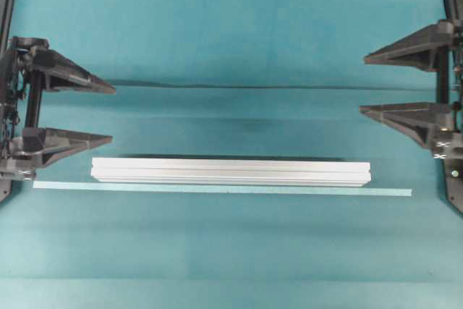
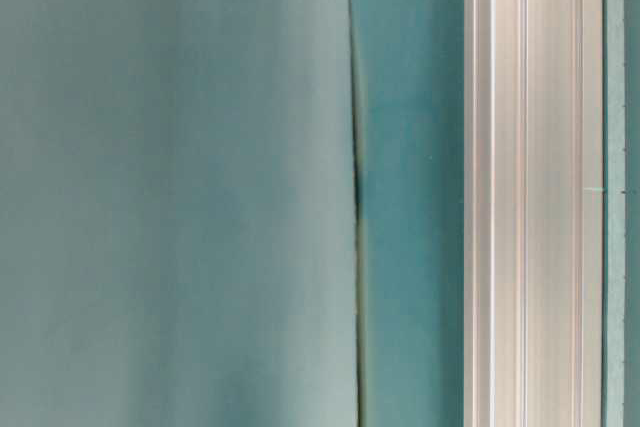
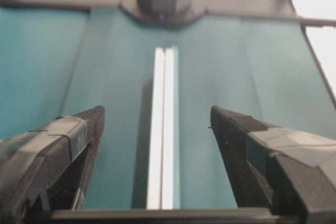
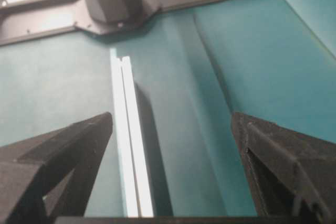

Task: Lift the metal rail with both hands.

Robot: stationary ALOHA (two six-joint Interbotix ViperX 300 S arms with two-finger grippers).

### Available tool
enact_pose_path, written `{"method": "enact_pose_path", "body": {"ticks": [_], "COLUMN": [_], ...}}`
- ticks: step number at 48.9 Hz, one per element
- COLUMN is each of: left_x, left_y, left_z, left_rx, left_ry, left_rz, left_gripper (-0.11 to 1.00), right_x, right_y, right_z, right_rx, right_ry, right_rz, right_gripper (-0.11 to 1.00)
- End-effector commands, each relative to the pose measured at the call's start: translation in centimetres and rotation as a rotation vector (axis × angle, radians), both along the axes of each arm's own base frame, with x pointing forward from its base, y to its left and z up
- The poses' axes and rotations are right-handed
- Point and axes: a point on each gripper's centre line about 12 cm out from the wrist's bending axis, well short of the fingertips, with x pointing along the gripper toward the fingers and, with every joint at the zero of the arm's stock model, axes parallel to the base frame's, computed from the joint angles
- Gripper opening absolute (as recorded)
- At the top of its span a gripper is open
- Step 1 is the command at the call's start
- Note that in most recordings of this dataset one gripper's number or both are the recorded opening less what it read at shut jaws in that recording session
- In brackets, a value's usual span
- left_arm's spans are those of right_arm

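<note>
Near the table's front edge: metal rail (image 1: 230, 171) lies flat, pale tape strip (image 1: 221, 189) just beside | left gripper (image 1: 113, 113) at left edge, jaws wide, empty | right gripper (image 1: 362, 83) at right edge, jaws wide, empty

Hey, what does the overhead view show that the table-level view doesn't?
Only the overhead view shows the left gripper and right gripper, both with jaws open and apart from the metal rail, plus the rail's full length and both square-cut ends. Only the table-level view shows its lengthwise grooves close up. Both share the rail, the pale tape strip beside it and the teal table cover with its fold.
</note>
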Motion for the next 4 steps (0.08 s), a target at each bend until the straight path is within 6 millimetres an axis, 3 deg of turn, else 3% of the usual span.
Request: {"method": "enact_pose_path", "body": {"ticks": [1,4], "left_x": [0.02,0.0], "left_y": [0.24,0.27], "left_z": [1.56,1.87], "left_rx": [0.004,0.005], "left_ry": [-0.074,-0.098], "left_rz": [0.009,0.01], "left_gripper": [0.88,0.88], "right_x": [-0.14,-0.26], "right_y": [-0.09,-0.07], "right_z": [0.29,0.45], "right_rx": [-0.007,-0.008], "right_ry": [-0.018,-0.027], "right_rz": [-0.004,-0.004], "right_gripper": [0.95,0.95]}}
